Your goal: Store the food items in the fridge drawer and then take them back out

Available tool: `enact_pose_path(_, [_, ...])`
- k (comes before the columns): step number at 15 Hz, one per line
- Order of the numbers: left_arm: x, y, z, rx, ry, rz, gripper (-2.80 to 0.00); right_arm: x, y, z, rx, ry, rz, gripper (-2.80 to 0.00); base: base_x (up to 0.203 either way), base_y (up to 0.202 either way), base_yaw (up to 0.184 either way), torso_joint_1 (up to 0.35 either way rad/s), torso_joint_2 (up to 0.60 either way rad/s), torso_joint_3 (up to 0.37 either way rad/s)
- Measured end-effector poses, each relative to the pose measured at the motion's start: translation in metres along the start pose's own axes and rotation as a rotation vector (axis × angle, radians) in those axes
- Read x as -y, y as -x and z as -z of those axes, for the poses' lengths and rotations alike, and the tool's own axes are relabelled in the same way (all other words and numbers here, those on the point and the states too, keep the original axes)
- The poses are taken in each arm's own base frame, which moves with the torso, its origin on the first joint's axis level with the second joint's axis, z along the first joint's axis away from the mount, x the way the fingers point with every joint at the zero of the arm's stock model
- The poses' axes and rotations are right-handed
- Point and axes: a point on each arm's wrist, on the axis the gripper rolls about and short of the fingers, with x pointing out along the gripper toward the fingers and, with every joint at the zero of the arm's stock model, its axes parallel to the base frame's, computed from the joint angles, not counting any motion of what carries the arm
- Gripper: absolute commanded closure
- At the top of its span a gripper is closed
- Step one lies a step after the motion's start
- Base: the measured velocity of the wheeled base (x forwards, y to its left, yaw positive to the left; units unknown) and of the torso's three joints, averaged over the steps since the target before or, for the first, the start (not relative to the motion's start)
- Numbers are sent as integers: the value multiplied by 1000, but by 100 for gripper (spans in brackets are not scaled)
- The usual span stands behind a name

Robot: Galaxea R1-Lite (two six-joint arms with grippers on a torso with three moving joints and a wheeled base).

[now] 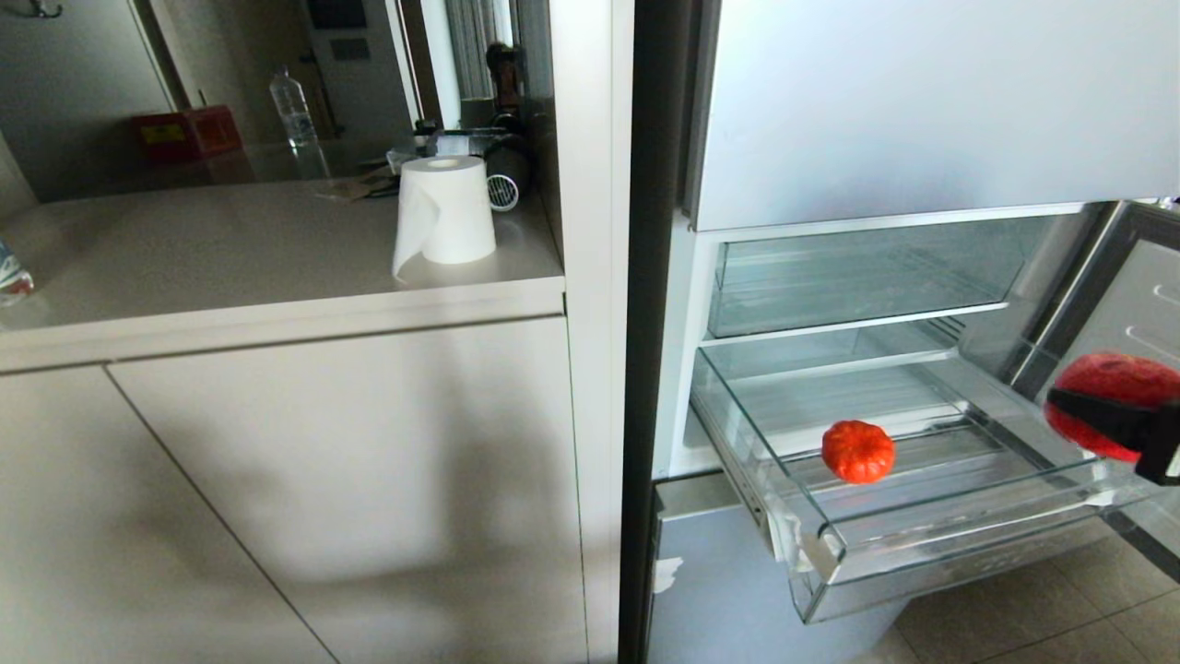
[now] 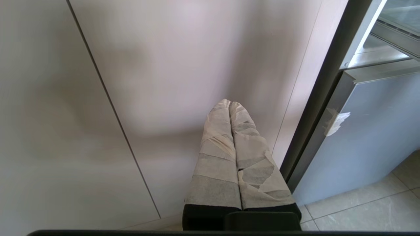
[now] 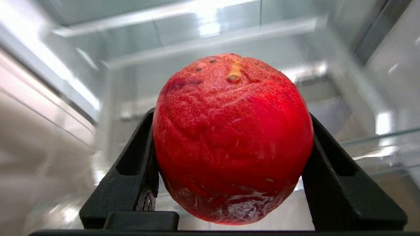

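1. Right gripper has its black fingers clamped on both sides of a red fruit, held at the right edge of the head view, up over the drawer's right side, not touching it.
2. Left gripper w/ taped fingers pressed together, nothing in them, parked low facing the cabinet door.
3. Drawer is pulled out of the fridge. Small orange ribbed fruit sits on its floor, left of center.
4. Further back, on the left: counter w/ a paper roll.

White paper roll, clear bottle and red box on the beige counter.
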Motion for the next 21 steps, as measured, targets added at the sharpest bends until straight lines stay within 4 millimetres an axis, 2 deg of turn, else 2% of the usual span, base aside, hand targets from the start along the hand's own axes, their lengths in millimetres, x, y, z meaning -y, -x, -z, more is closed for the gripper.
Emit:
enact_pose_path(4, [0,0,0,0,0,0,0,20,-69,-11,-132,-36,27,0,0,0,0,0,0,0])
enact_pose_path(8, [0,0,0,0,0,0,0,41,-141,-11,-185,-47,74,0,0,0,0,0,0,0])
enact_pose_path(10, [0,0,0,0,0,0,0,49,-170,-9,-191,-42,103,0,0,0,0,0,0,0])
enact_pose_path(14, [0,0,0,0,0,0,0,54,-208,12,-247,-45,116,0,0,0,0,0,0,0])
enact_pose_path(17, [0,0,0,0,0,-1,0,57,-223,29,-294,-57,115,0,0,0,0,0,0,0])
enact_pose_path(20, [0,0,0,0,0,-1,0,59,-230,38,-318,-64,115,0,0,0,0,0,0,0])
enact_pose_path(21, [0,0,0,0,0,0,0,59,-232,40,-319,-64,115,-280,0,0,0,0,0,0])
